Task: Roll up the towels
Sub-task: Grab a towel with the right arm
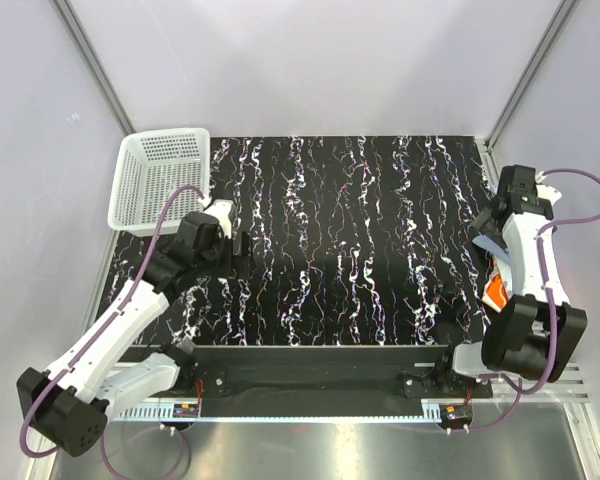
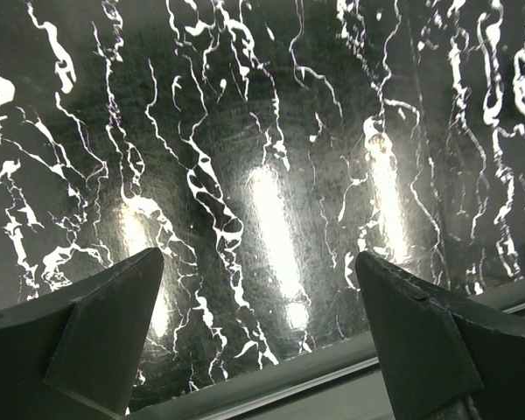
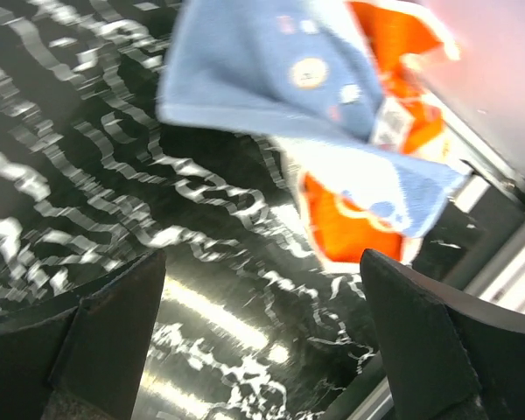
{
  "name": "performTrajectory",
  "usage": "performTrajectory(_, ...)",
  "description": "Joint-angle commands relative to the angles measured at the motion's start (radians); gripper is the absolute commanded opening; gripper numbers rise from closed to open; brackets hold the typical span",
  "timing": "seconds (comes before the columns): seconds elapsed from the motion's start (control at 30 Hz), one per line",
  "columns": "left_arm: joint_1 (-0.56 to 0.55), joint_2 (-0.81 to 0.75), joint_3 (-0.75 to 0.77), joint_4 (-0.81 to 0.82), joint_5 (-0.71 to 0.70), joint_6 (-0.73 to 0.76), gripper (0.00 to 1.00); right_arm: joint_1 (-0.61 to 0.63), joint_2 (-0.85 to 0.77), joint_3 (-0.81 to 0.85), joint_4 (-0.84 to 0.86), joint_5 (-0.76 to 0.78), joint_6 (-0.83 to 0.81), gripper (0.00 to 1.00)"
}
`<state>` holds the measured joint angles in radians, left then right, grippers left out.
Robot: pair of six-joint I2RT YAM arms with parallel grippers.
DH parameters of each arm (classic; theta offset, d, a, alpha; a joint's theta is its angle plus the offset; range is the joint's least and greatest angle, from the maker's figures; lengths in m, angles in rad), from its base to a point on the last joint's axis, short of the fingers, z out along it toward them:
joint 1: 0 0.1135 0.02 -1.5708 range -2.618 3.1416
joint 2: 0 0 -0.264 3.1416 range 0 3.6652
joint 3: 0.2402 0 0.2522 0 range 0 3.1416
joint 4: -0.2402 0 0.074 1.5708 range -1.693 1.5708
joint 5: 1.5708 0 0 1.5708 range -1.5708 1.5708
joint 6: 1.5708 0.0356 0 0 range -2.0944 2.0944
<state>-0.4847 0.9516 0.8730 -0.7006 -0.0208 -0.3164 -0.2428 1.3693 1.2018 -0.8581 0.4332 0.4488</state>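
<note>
Hovering over the blue towel (image 3: 262, 79) and orange towel (image 3: 341, 227), heaped at the table's (image 1: 330, 200) three o'clock edge, with right gripper (image 3: 262, 297) spread empty; left gripper (image 2: 258, 297), at nine o'clock, likewise released. Seemingly just starting the pickup; next, pinching a corner, dragging one towel flat.

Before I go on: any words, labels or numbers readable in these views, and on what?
None can be read.
Small white tag between the blue towel and the orange towel: blurred, unreadable.
Round marks on the blue towel: too blurred to tell whether they hold text.
</note>
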Motion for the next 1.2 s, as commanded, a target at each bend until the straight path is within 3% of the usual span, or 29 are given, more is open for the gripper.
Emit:
performTrajectory(0.0,-0.011,0.015,0.018,0.012,-0.008,0.025,0.99,-0.05,0.031,-0.005,0.022,0.068,0.01,1.0)
performTrajectory(0.2,-0.022,0.033,0.024,0.004,-0.001,0.028,0.99,-0.127,0.128,-0.015,0.033,0.059,0.065,1.0)
performTrajectory(0.8,-0.075,0.062,0.026,-0.008,-0.036,0.022,0.99,-0.15,0.392,0.087,0.155,0.016,0.09,1.0)
performTrajectory(1.17,-0.075,0.098,0.03,-0.014,-0.031,0.027,0.99,-0.151,0.531,0.156,0.146,0.009,0.073,1.0)
